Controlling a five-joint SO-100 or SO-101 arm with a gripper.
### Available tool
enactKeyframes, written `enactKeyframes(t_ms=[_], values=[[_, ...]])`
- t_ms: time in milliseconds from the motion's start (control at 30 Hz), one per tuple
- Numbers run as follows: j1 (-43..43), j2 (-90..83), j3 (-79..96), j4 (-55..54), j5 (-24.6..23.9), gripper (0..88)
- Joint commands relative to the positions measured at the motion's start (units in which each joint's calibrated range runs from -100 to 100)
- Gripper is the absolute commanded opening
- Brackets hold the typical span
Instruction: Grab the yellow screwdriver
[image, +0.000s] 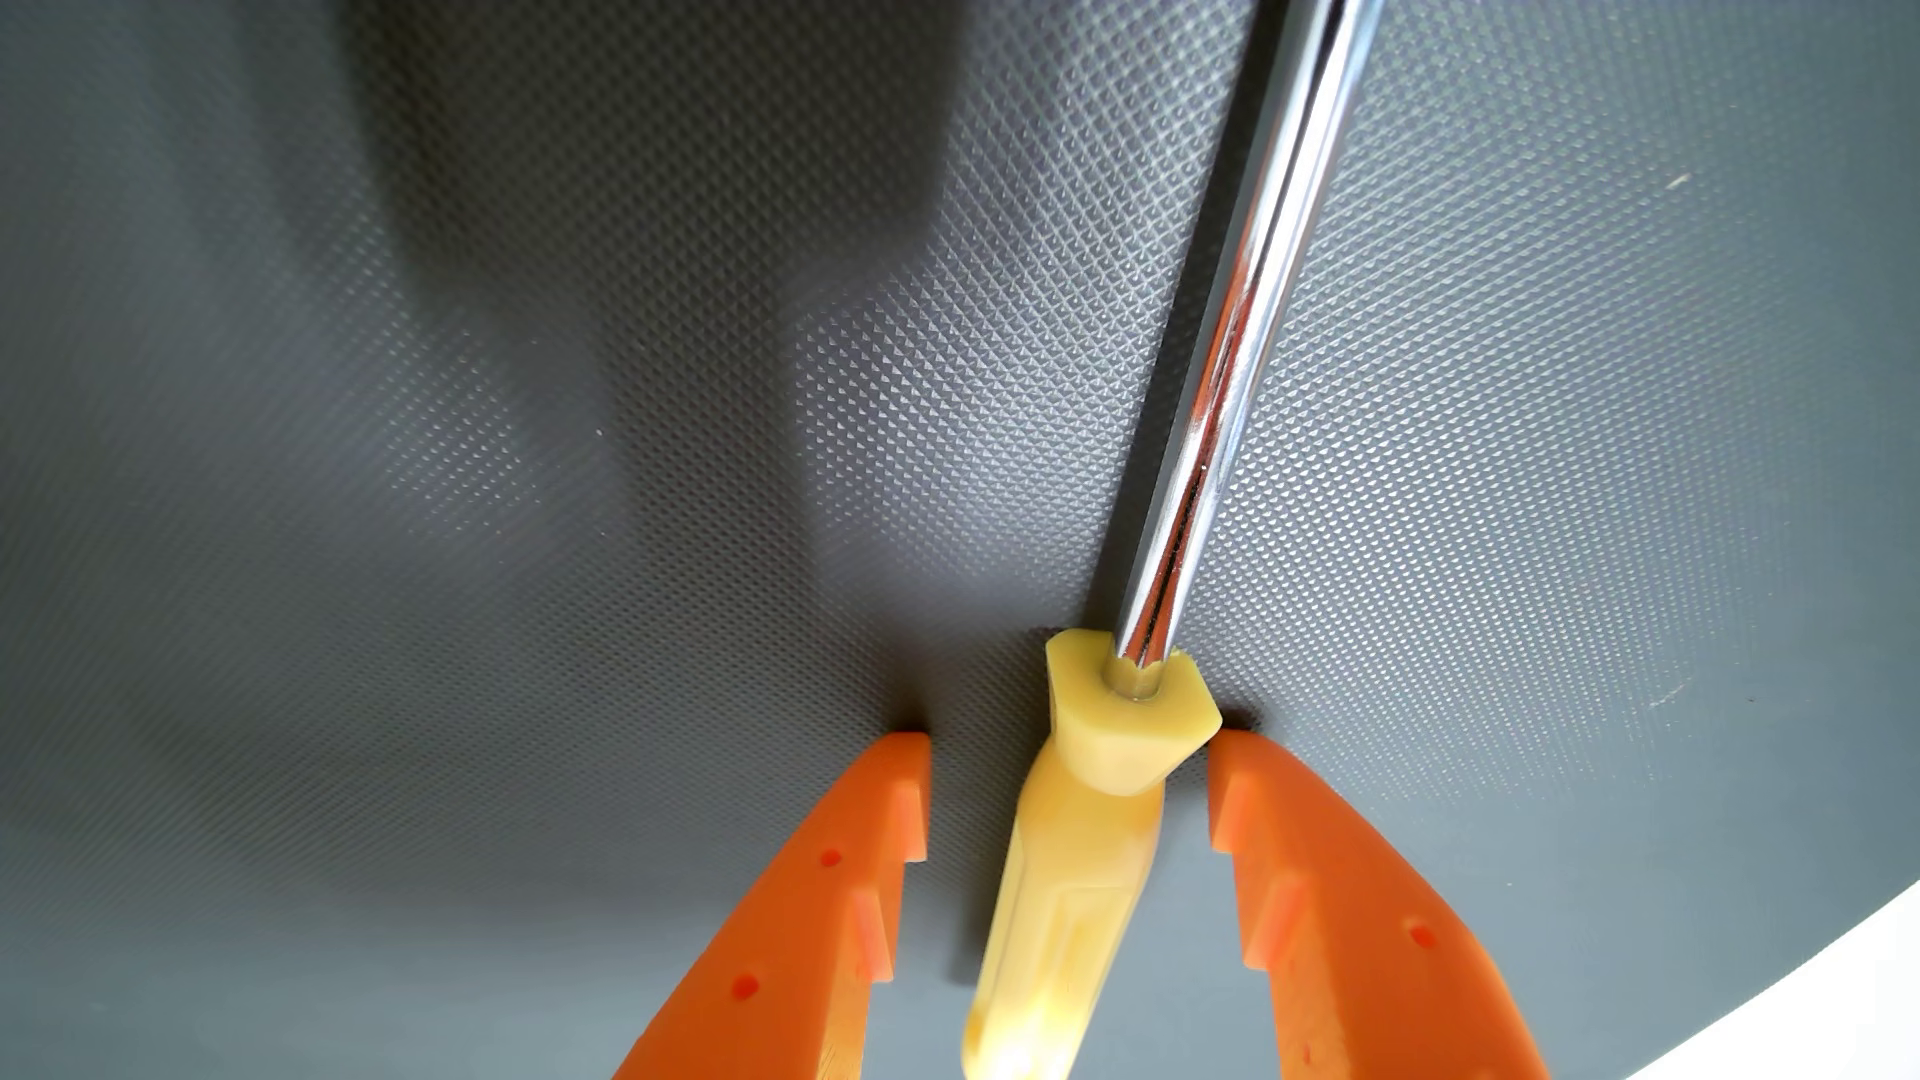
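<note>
1 yellow screwdriver (1081, 831), shaft toward 12 o'clock, on grey mat (520, 467); orange gripper (1070, 743) spread wide, straddling handle at 6 o'clock, apparently for closing.

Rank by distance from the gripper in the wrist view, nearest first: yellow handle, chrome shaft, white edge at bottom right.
From the gripper:
1. yellow handle, between the orange fingers.
2. chrome shaft, running up and right from the handle.
3. white edge, far right corner.

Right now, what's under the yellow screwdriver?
The yellow screwdriver lies on a grey bumpy mat, between the open gripper. The mat directly beneath its handle is covered.
</note>
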Motion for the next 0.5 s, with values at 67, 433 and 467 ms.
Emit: enactKeyframes(t_ms=[67, 433, 467], values=[[1.39, 0.37, -1.49, 0.64, -0.26, 16.0], [1.39, 0.2, -2.12, 0.12, -1.83, 1.2], [1.39, 0.2, -2.12, 0.03, -1.83, 1.1]])
